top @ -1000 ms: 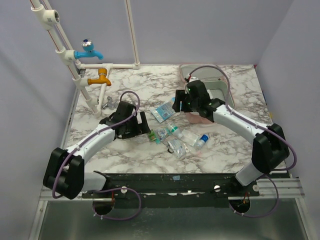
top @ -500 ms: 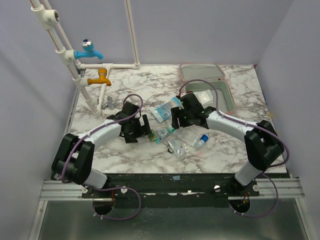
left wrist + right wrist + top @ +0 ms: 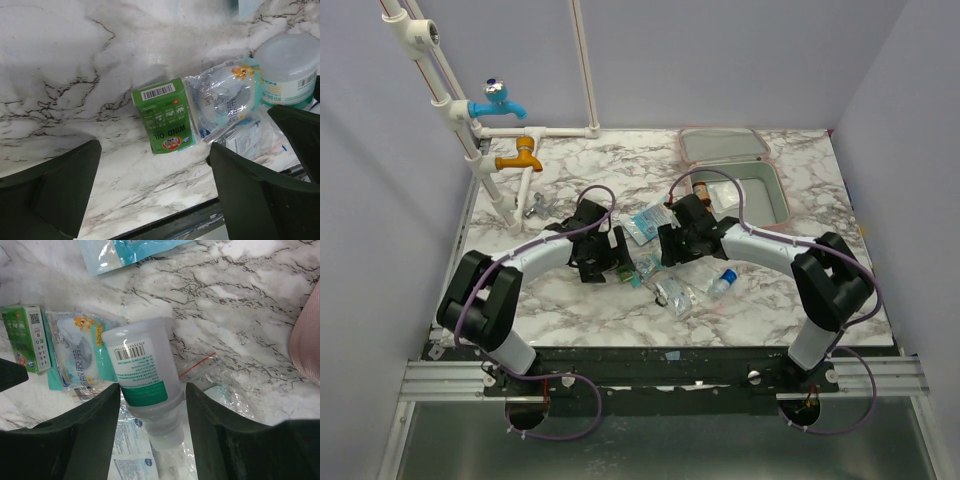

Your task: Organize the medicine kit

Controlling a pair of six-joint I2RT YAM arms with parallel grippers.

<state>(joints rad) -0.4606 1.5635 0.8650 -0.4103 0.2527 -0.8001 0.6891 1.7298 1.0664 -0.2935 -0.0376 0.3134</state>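
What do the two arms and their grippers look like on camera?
The left arm and right arm share one build: white links between bulky black joint housings, with a lilac cable looping along each. The left gripper and right gripper are black, with broad, flat dark fingers. No markings show.

white table point(image 3: 570, 170) with grey marble veining; bright green box point(image 3: 163, 121) with a white barcode patch; cloudy white bottle point(image 3: 145, 380) with a green label band; medicine kit point(image 3: 723, 146) seems pale pink, lined grey.
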